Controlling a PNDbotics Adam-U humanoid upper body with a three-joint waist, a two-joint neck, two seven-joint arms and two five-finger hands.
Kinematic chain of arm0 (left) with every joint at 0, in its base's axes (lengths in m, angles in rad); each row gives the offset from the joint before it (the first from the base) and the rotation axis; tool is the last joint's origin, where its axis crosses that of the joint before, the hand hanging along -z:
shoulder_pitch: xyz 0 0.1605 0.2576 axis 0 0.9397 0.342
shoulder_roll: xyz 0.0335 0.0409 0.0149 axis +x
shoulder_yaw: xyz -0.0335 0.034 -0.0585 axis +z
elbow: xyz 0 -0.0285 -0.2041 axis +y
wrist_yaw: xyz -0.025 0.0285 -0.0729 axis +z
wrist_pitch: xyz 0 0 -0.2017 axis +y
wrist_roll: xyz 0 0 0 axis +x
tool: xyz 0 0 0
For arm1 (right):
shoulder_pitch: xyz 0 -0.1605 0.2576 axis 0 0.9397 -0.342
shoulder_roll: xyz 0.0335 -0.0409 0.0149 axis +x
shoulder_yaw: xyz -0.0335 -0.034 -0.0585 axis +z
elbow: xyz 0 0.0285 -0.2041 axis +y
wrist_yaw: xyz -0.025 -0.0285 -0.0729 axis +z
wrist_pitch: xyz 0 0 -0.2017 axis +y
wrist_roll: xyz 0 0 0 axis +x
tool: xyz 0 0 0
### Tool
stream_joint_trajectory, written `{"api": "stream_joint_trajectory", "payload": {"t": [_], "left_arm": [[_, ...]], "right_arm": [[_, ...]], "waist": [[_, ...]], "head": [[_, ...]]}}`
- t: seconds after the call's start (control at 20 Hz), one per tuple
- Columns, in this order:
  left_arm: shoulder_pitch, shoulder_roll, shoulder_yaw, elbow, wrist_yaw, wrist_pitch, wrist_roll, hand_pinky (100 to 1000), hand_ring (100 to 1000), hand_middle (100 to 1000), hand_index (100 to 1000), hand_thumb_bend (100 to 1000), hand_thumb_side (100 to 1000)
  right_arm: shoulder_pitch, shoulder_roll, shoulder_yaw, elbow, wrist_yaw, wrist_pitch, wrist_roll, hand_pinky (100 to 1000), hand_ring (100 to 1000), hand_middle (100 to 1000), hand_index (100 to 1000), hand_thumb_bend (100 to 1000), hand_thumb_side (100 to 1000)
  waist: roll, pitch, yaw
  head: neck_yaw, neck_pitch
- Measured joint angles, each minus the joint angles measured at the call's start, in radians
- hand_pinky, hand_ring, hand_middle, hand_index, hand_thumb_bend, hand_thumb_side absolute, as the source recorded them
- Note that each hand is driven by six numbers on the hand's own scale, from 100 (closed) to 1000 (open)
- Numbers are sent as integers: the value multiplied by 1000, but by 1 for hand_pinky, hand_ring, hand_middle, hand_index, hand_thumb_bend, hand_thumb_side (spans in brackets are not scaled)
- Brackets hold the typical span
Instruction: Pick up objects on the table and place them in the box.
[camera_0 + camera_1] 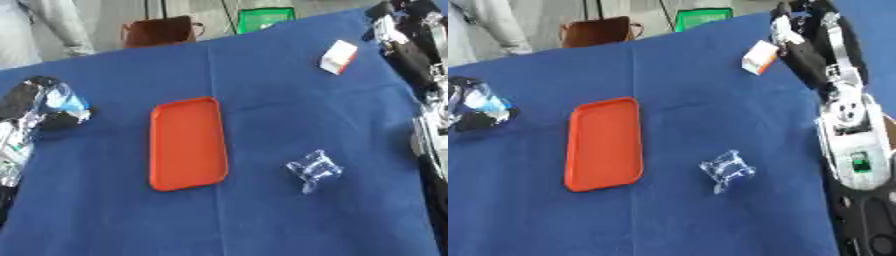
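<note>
The right hand [798, 30] is up at the far right, past the tray [186, 144]. Its fingers are dark and hard to see, but it is open. Below it lies one small white box [338, 56] with an orange side, clear of the fingers.

The left hand [39, 102] is to the left of the tray, at the table's edge. I cannot tell how its fingers sit. Something shiny and silver with a bit of blue is around it.

There is one orange tray, lying flat on the blue cloth [262, 215] with nothing in it. One clear crinkly wrapper [313, 169] lies to the right of the tray, apart from it.
</note>
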Motion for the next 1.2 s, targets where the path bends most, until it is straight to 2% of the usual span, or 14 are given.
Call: {"api": "stream_joint_trajectory", "payload": {"t": [0.05,0.1,0.15,0.2,0.25,0.3,0.35,0.4,0.55,0.7,0.75,1.2], "left_arm": [[0,0,0,2,5,0,0,596,663,728,839,556,531],[-1,0,0,4,10,1,2,596,663,728,839,556,531],[-1,1,0,6,15,4,5,543,620,704,833,455,476],[-1,1,0,8,21,6,8,543,620,704,833,455,476],[-1,1,0,9,27,9,11,507,589,683,826,382,437],[-1,1,0,11,35,12,15,507,589,683,826,382,437],[-1,1,1,13,42,15,19,415,494,613,798,149,313],[-3,1,3,13,50,18,24,405,485,607,795,119,301],[-2,1,9,13,83,34,45,351,436,577,779,100,242],[0,1,12,13,121,47,68,331,420,574,777,100,230],[1,1,12,13,133,49,74,300,410,582,776,100,217],[29,11,19,-71,257,59,90,285,395,582,775,100,238]], "right_arm": [[0,0,0,0,0,0,0,701,518,635,854,100,551],[0,0,0,0,0,0,1,701,518,635,854,100,551],[0,0,0,0,0,0,1,701,518,635,854,100,552],[0,0,0,0,0,-1,1,701,518,635,854,100,552],[-1,0,0,1,0,-1,2,701,518,635,854,100,552],[-1,0,0,2,0,-1,2,701,518,635,854,100,552],[-2,0,0,3,0,-1,2,701,518,635,854,100,553],[-3,0,0,4,0,-1,2,701,518,635,854,100,554],[-3,0,0,6,0,-1,2,701,518,635,854,100,554],[-3,0,0,6,0,-1,2,701,518,635,854,100,555],[-3,0,0,6,0,-1,2,701,518,635,854,100,556],[-3,0,0,6,0,-1,2,701,518,635,854,100,558]], "waist": [[0,0,0],[0,1,0],[0,1,0],[0,1,0],[0,1,-1],[0,1,-1],[0,1,-1],[0,1,-1],[0,1,-1],[0,1,0],[0,1,0],[0,1,4]], "head": [[0,0],[0,0],[0,0],[0,0],[0,0],[0,0],[0,0],[0,0],[0,0],[0,0],[0,0],[-7,0]]}}
